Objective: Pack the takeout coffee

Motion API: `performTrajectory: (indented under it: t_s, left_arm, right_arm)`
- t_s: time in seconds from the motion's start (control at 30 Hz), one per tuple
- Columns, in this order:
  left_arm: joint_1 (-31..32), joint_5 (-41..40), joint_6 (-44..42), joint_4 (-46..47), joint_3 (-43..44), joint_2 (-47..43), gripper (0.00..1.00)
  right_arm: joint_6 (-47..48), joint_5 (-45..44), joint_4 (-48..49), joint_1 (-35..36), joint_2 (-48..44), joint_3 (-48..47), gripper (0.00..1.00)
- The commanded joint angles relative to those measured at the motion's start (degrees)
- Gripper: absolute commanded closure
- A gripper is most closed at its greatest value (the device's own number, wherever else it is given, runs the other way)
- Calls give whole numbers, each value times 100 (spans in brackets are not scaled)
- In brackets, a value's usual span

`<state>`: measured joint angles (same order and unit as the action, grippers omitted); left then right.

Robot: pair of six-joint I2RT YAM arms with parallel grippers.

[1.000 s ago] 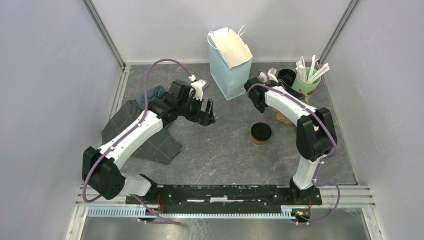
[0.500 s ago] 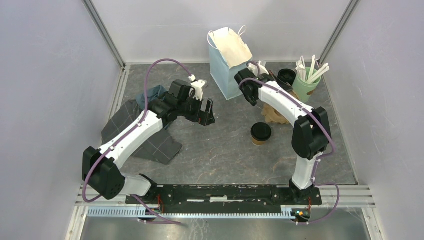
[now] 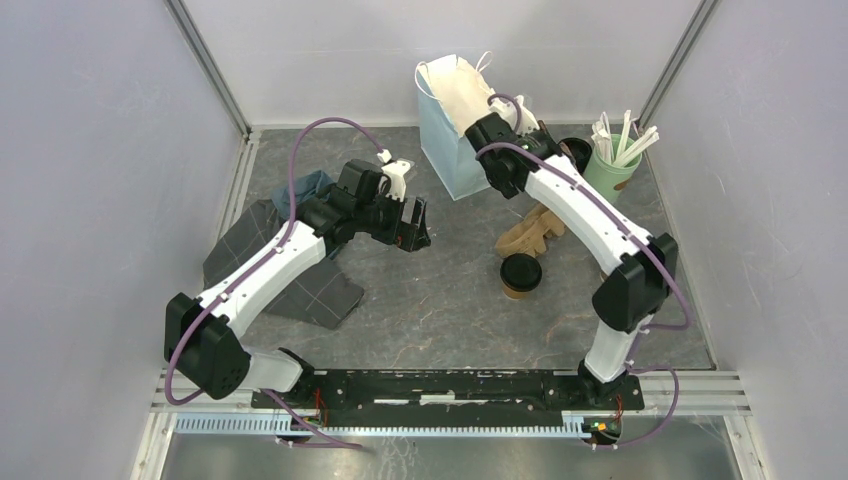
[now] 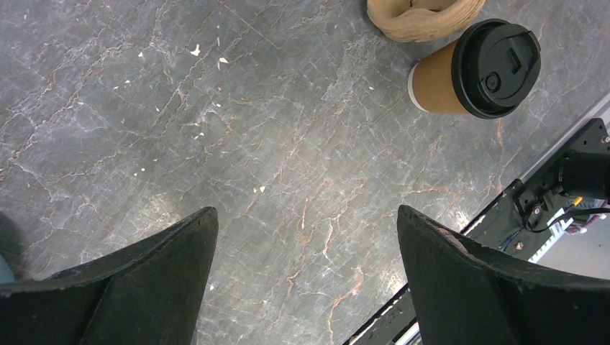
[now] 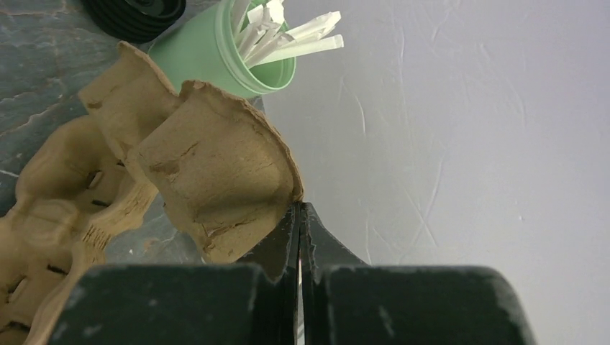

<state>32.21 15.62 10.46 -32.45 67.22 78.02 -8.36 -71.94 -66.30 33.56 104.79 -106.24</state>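
The takeout coffee (image 3: 521,272), a brown paper cup with a black lid, stands upright mid-table; it also shows in the left wrist view as the takeout coffee (image 4: 475,68). My left gripper (image 3: 412,228) hovers open and empty to its left, and the left gripper (image 4: 306,215) has only bare table between its fingers. My right gripper (image 5: 298,208) is shut on the rim of the brown pulp cup carrier (image 5: 208,187). The carrier (image 3: 525,235) hangs tilted under the right arm, just behind the coffee. The right arm's wrist is beside the pale blue paper bag (image 3: 455,130).
A green cup of white stirrers (image 3: 612,165) and a stack of black lids (image 3: 574,152) stand at the back right. A grey cloth (image 3: 280,270) lies under the left arm. Walls close in the table on three sides.
The right arm has swung left and back toward the bag, lifting the carrier with it so that it now shows behind the coffee. The left arm has not moved.
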Motion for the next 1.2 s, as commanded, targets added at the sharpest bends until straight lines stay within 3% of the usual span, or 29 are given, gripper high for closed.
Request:
performTrajectory:
  t_s: [0.0, 0.5, 0.83, 1.0, 1.17]
  left_arm:
    - [-39, 140, -228, 127, 280, -28, 0]
    - [-38, 146, 997, -81, 818, -23, 0]
    - [-388, 604, 2597, -223, 1534, -552, 0]
    - [-770, 833, 4312, -115, 1314, -865, 3]
    - [-1143, 1163, 5968, -289, 605, -933, 4]
  right_arm:
    - [317, 521, 698, 45, -871, 496, 100]
    - [634, 1904, 1638, 51, -2105, 762, 100]
    - [845, 6345, 3488, 54, -3430, 2398, 100]
    - [582, 7830, 4391, 51, -3738, 3231, 100]
    - [725, 8702, 4632, 78, -3380, 3332, 100]
